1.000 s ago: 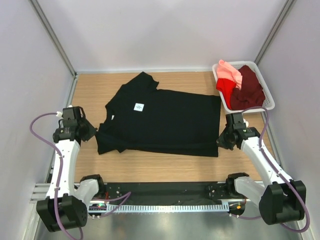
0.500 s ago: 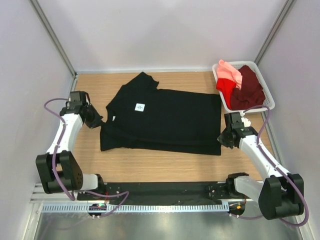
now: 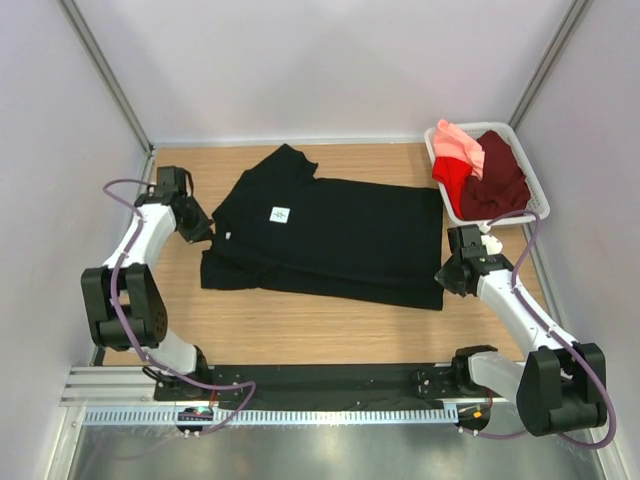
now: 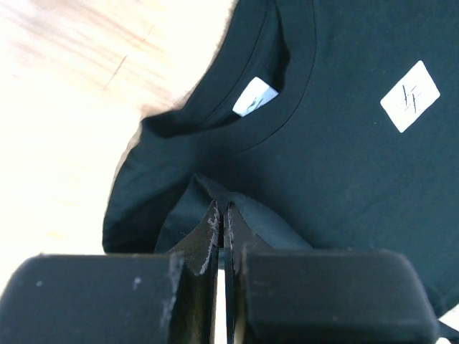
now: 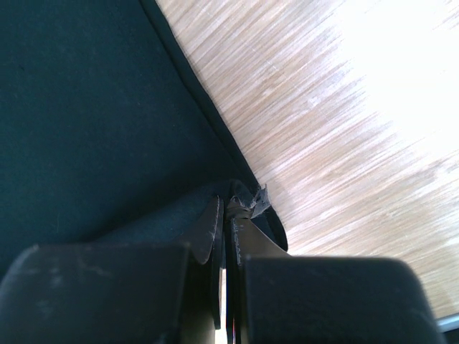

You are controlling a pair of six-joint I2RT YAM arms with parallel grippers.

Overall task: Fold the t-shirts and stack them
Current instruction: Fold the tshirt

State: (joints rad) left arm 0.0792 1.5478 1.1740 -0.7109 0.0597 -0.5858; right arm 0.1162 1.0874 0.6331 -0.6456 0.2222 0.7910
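A large black t-shirt (image 3: 330,240) lay spread face up across the middle of the wooden table (image 3: 300,320), its collar toward the left side and its hem toward the right, with a small white square label (image 3: 279,214) showing on the chest and a white neck tag (image 4: 254,96) visible inside the collar. The left gripper (image 3: 200,228) sat at the shirt's left edge beside the collar; seen from the left wrist camera, its fingers (image 4: 209,231) were pressed together with only a thin slit between them, pinching a raised fold of the black cloth at their tips. The right gripper (image 3: 443,277) was at the near right corner of the hem, and in the right wrist view its fingers (image 5: 214,223) were likewise closed tight on a bunched bit of the hem's edge, with bare wood just beyond it. In the far right corner of the table stood a white basket (image 3: 533,178) holding three more crumpled shirts: a maroon t-shirt (image 3: 495,180) filling most of it, a red t-shirt (image 3: 452,180) at its left side and a salmon-pink t-shirt (image 3: 458,145) on top near the far left corner, partly draped over the rim
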